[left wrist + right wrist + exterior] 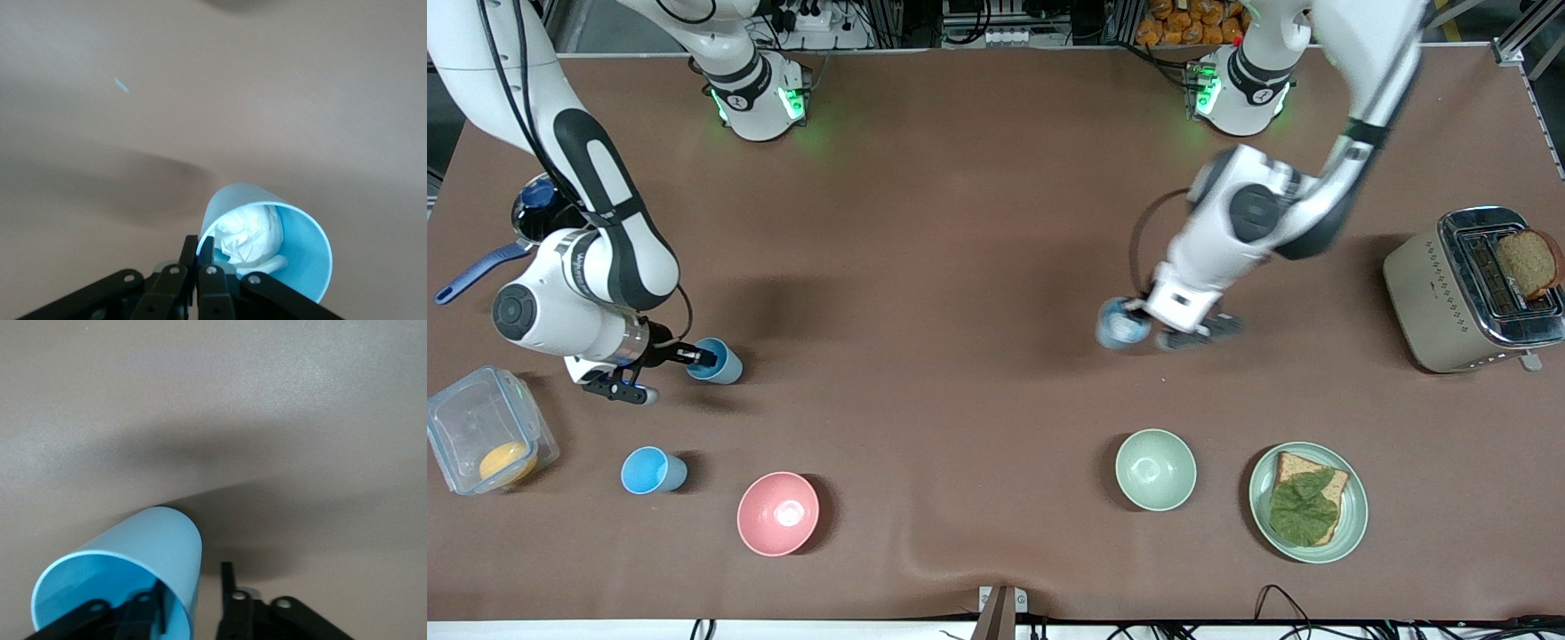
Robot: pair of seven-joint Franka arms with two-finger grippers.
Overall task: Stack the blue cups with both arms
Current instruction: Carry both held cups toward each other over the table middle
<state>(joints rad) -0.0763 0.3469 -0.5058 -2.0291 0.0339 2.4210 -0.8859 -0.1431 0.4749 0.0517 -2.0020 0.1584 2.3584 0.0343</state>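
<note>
My left gripper (1138, 322) is shut on the rim of a pale blue cup (1120, 324) with crumpled white paper inside. It holds the cup well above the table, toward the left arm's end. In the left wrist view the fingers (199, 252) pinch the wall of this cup (303, 233). My right gripper (692, 357) is open at a sky-blue cup (720, 364) toward the right arm's end. In the right wrist view my right gripper (192, 593) has one finger inside this cup (160, 543) and one outside, with a gap. Another sky-blue cup (653, 470) stands nearer the front camera.
A pink bowl (777, 514) and a pale green bowl (1155, 469) stand near the front edge. A green plate (1356, 526) with bread and a leaf is beside the green bowl. A toaster (1432, 302), a clear container (463, 413) and a blue-handled pan (476, 269) sit at the table's ends.
</note>
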